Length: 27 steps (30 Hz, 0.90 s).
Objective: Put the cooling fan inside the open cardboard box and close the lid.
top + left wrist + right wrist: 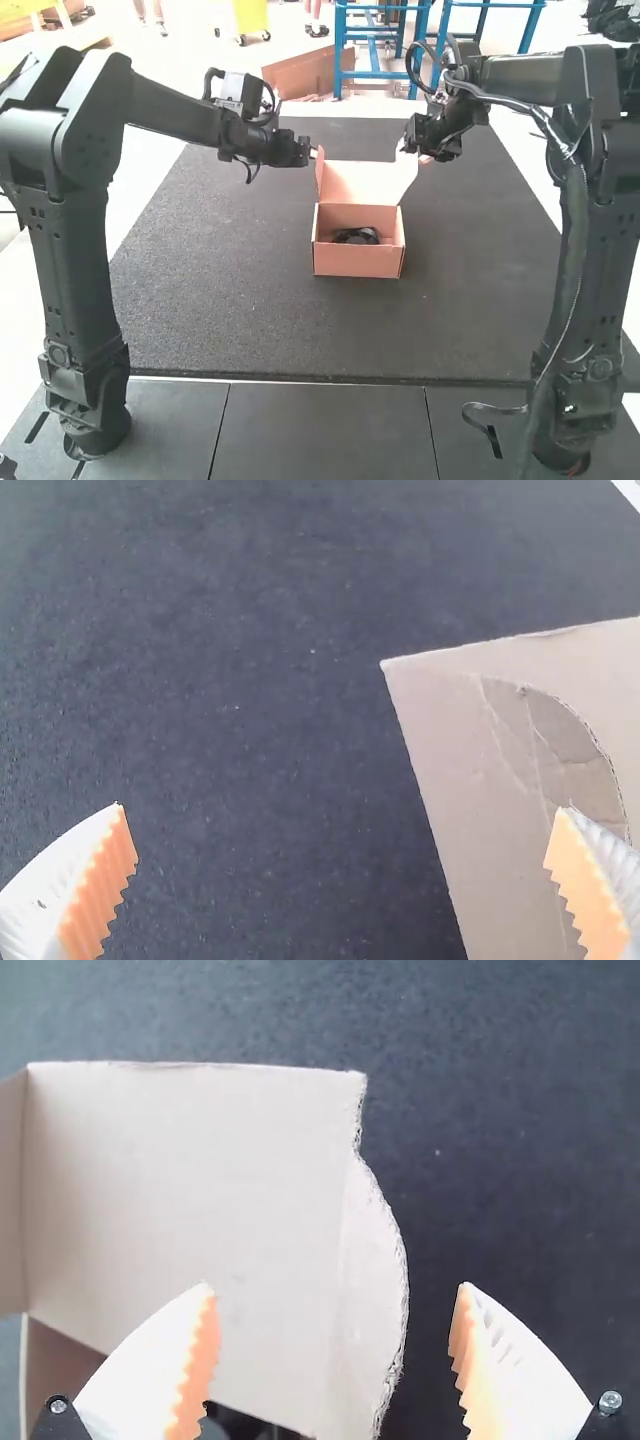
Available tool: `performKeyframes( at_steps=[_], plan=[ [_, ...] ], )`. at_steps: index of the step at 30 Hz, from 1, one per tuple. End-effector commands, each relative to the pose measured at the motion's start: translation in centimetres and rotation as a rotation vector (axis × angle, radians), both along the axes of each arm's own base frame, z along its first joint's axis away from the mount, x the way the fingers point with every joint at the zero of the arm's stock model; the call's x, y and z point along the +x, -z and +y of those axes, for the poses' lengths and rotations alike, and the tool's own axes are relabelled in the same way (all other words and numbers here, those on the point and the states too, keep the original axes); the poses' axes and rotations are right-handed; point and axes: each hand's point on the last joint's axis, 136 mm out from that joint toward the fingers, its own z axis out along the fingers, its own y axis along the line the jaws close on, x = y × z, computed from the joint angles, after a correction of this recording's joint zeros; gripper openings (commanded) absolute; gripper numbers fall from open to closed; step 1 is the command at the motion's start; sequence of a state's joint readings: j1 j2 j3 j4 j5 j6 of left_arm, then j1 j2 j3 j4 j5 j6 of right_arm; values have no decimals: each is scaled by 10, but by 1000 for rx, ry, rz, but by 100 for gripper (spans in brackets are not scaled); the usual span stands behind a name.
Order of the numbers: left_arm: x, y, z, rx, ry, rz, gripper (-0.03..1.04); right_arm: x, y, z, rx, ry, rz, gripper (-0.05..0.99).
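Note:
A small cardboard box (358, 255) stands in the middle of the black mat, its lid (365, 180) raised upright at the back. The black cooling fan (356, 236) lies inside it. My left gripper (312, 153) hovers at the lid's top left corner, open, with the lid's side flap (520, 780) beside one orange pad (585, 895). My right gripper (420, 150) hovers at the lid's top right corner, half open, its fingers (185, 1360) straddling the lid's side flap (375, 1290) from above and closing on it.
The black mat (220, 270) covers most of the table, with free room all round the box. Both arm bases stand at the near corners.

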<state>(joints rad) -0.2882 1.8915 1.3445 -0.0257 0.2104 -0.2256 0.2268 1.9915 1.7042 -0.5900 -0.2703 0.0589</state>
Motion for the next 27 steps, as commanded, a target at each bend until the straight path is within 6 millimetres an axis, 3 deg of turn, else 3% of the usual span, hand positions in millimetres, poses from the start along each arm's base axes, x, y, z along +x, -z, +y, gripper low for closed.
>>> performKeyframes(
  at_steps=[1, 14, 21, 27],
  plan=[
    [5, -19, -9, -25, 18, -38, 97, 9, -9, -7, -14, 9, -36, 47],
    [4, -16, -8, -20, 19, -31, 97, 8, -7, -9, -45, -11, -53, 8],
    [4, -17, -9, -19, 22, -31, 97, 5, -11, -6, -43, -18, -70, 2],
    [-3, -18, -22, -17, 48, -24, 97, -5, -21, 5, -51, -36, -117, 1]
  ],
)
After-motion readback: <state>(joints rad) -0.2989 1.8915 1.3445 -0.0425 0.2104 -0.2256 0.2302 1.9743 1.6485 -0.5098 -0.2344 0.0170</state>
